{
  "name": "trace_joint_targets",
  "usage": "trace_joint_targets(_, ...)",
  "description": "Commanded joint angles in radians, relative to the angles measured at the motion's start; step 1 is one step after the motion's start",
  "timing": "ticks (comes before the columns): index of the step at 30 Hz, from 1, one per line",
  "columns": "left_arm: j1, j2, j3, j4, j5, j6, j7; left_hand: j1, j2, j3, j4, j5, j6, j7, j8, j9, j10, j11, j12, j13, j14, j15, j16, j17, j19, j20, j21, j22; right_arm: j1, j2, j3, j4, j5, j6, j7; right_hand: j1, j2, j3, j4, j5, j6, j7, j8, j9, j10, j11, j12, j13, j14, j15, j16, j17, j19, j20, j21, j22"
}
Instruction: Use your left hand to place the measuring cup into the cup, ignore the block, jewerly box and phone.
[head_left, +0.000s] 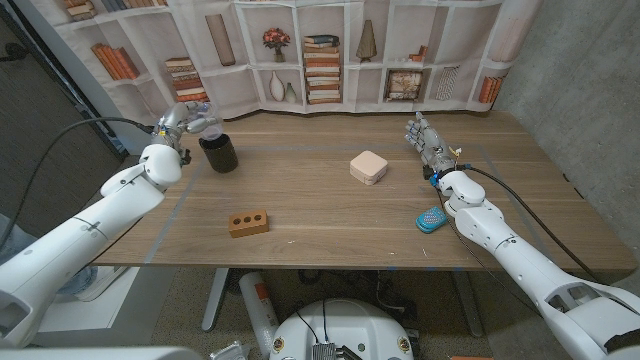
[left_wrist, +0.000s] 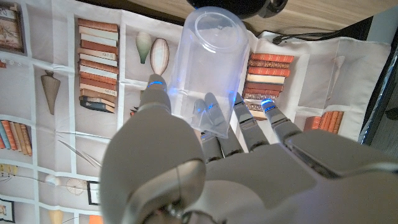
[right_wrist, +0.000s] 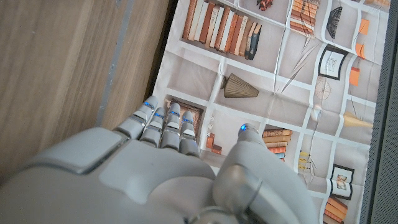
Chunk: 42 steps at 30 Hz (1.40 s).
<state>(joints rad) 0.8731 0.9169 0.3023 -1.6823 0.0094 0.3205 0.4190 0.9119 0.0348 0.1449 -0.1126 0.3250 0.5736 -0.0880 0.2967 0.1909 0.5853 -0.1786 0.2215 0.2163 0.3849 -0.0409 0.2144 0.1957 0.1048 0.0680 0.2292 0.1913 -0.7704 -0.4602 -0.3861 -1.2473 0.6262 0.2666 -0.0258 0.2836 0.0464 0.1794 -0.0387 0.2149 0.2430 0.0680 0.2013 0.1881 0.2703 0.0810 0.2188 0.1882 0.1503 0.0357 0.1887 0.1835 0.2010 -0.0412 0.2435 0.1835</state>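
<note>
Left wrist view shows fingers (left_wrist: 208, 109) gripping clear measuring cup (left_wrist: 211, 62).

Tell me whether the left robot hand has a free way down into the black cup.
Probably yes: the left robot hand holds the clear measuring cup just above the black cup, with nothing else seen in between.

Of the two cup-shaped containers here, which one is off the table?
The clear measuring cup, held by the left hand. The black cup stands on the table.

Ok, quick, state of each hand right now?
Left hand: holding the clear measuring cup, near the black cup.
Right hand: open, holding nothing.
</note>
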Motion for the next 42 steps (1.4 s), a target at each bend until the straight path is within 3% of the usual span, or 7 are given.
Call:
trace_joint_targets(1, 0.001, -0.016, 0.016, 0.046, -0.026, -0.039, 0.008, -0.002, 0.010, 0.004, 0.003, -0.003, 0.017, -0.018, 0.001, 0.002, 0.007, -0.002, -0.001, 0.003, 0.008, -0.073, -0.001, 0.001, 0.003, -0.005, -0.003, 0.001, 0.001, 0.002, -0.005, -0.003, -0.003, -0.005, -0.002, 0.000, 0.007, 0.001, -0.004, -0.002, 0.008, -0.002, -0.004, 0.002, 0.006, 0.001, 0.002, 0.002, 0.009, -0.001, 0.001, 0.002, 0.011, -0.002, -0.003, 0.004)
trace_joint_targets(25, -0.083, -0.050, 0.088, 0.148, -0.014, -0.077, -0.023, -0.001, 0.011, 0.005, 0.004, -0.004, 0.019, -0.020, -0.002, 0.001, 0.007, 0.001, -0.003, 0.005, 0.009, -0.070, -0.002, 0.001, 0.005, -0.003, -0.004, 0.001, -0.004, 0.003, -0.007, 0.002, -0.008, -0.014, -0.016, -0.001, 0.008, 0.000, -0.006, -0.003, 0.008, -0.002, -0.004, 0.002, 0.007, 0.001, 0.002, 0.002, 0.008, -0.002, 0.000, 0.002, 0.012, -0.002, -0.007, 0.004)
trace_joint_targets(42, -0.100, -0.071, 0.118, 0.203, -0.022, -0.113, -0.032, -0.001, 0.011, 0.005, 0.005, -0.004, 0.022, -0.020, -0.004, 0.001, 0.009, -0.001, -0.004, 0.006, 0.009, -0.067, -0.003, 0.001, 0.005, -0.003, -0.004, 0.001, -0.004, 0.002, -0.005, -0.004, -0.008, -0.016, -0.020, -0.002, 0.009, 0.000, -0.007, -0.003, 0.008, -0.001, -0.004, 0.002, 0.007, 0.000, 0.002, 0.002, 0.009, -0.002, 0.000, 0.002, 0.013, -0.001, -0.009, 0.005)
